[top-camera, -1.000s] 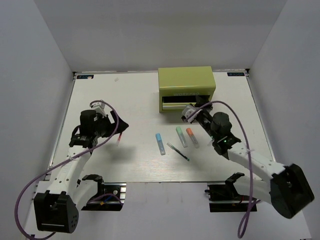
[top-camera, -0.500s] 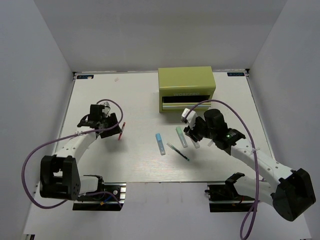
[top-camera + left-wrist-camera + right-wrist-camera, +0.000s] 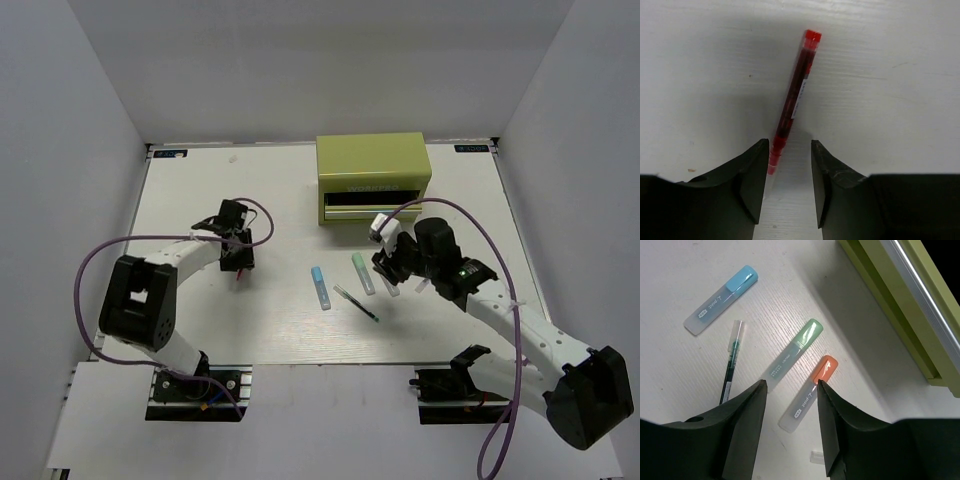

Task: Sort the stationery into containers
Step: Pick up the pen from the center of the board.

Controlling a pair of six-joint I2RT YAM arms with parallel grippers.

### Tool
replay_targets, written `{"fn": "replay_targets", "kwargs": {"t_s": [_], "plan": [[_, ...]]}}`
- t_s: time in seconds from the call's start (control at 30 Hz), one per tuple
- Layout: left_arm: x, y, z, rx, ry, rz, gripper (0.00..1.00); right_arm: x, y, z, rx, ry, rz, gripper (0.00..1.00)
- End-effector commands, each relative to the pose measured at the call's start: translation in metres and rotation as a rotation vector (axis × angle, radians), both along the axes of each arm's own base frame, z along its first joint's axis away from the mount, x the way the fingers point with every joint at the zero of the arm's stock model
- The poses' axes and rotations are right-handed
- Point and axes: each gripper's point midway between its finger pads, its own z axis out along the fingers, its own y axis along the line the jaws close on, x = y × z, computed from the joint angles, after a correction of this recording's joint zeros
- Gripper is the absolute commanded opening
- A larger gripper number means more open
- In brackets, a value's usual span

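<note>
On the table (image 3: 200, 320), left tool (image 3: 788, 146) spread astride red pen (image 3: 796, 95), right tool (image 3: 791, 384) spread over orange marker (image 3: 809, 394), label (image 3: 799, 411) unreadable.

On white table (image 3: 200, 320): olive-green tool chest (image 3: 373, 165) toward far edge; red pen (image 3: 792, 102) lying left; blue-capped marker (image 3: 320, 287), green-capped marker (image 3: 362, 272), orange-capped marker (image 3: 807, 395) side by side mid-table; dark pen (image 3: 357, 303) just beside them.

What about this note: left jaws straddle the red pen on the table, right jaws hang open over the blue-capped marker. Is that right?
Not quite. The right jaws hang open over the orange-capped marker. The blue-capped marker lies off to the side, beyond the green-capped marker. The right wrist view shows this. The rest holds: the left jaws straddle the near end of the red pen on the table.
</note>
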Motion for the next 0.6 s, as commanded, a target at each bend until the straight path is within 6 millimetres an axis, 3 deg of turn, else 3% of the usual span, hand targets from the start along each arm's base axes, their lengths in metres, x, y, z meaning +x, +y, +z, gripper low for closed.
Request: {"fn": "replay_targets", "kwargs": {"t_s": [0.0, 0.13, 0.2, 0.27, 0.3, 0.4, 0.5, 0.57], "plan": [[-0.002, 0.017, -0.004, 0.138, 0.026, 0.061, 0.49, 0.000, -0.004, 0.003, 0.026, 0.005, -0.027, 0.51], [-0.002, 0.018, -0.014, 0.187, 0.046, 0.066, 0.45, 0.000, -0.007, 0.001, 0.031, 0.010, -0.039, 0.51], [0.000, 0.017, -0.015, 0.188, 0.049, 0.066, 0.37, 0.000, -0.009, 0.001, 0.035, 0.010, -0.045, 0.51], [0.001, 0.012, -0.017, 0.182, 0.057, 0.052, 0.28, -0.001, -0.011, 0.000, 0.040, 0.017, -0.053, 0.51], [-0.001, 0.011, -0.022, 0.178, 0.073, 0.047, 0.18, -0.002, -0.010, 0.000, 0.045, 0.018, -0.051, 0.52], [-0.002, -0.001, -0.022, 0.151, 0.073, 0.006, 0.00, -0.004, -0.012, -0.003, 0.049, 0.028, -0.057, 0.59], [0.003, -0.024, -0.004, 0.070, 0.012, -0.075, 0.00, -0.008, -0.015, -0.008, 0.043, 0.045, -0.049, 0.68], [0.009, -0.043, 0.034, 0.000, -0.107, -0.162, 0.00, -0.009, -0.015, -0.009, 0.045, 0.046, -0.046, 0.70]]}}
